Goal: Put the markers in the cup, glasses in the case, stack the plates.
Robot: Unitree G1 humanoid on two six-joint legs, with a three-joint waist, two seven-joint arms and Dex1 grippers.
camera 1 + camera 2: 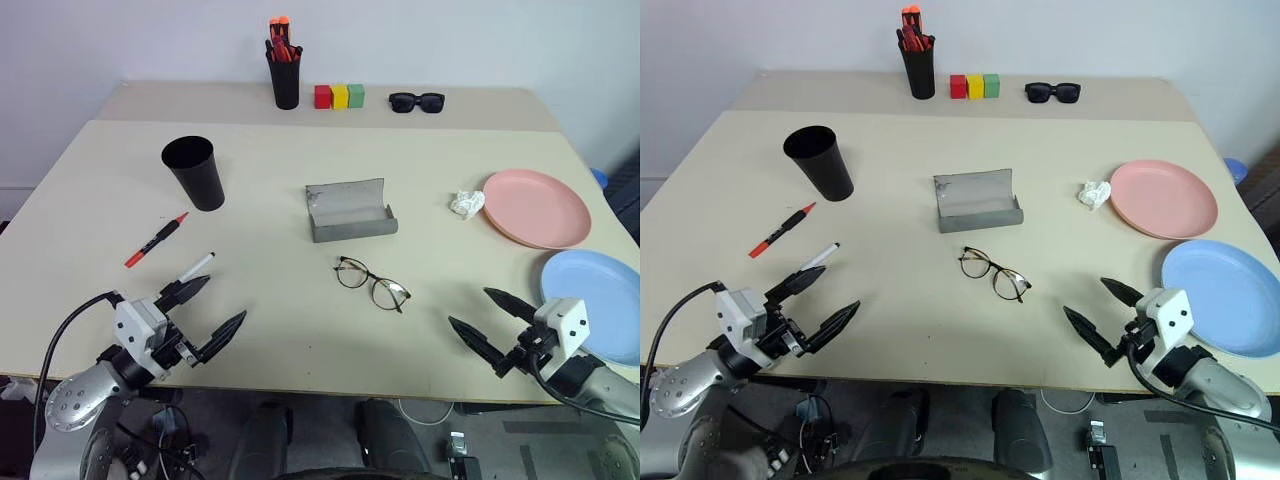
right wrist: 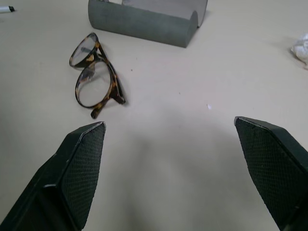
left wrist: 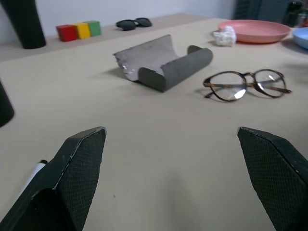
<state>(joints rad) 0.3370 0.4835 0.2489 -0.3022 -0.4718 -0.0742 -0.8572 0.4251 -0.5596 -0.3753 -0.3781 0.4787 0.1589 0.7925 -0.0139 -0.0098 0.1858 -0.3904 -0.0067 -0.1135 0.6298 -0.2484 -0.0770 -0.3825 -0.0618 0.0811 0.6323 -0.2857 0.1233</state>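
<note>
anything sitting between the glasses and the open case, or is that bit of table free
Nothing visible stands between them. The glasses lie just in front of the open grey case, with only bare table in the gap.

Head cameras look down over the table (image 1: 300, 330); both low wrist cameras share the glasses (image 3: 245, 85).

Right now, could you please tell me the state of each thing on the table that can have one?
case: open, empty
glasses: arms folded, lying on the table, outside the case
cup: upright, no markers in it
markers: both flat on the table
plates: side by side, unstacked
left end effector: open, empty
right end effector: open, empty
</note>
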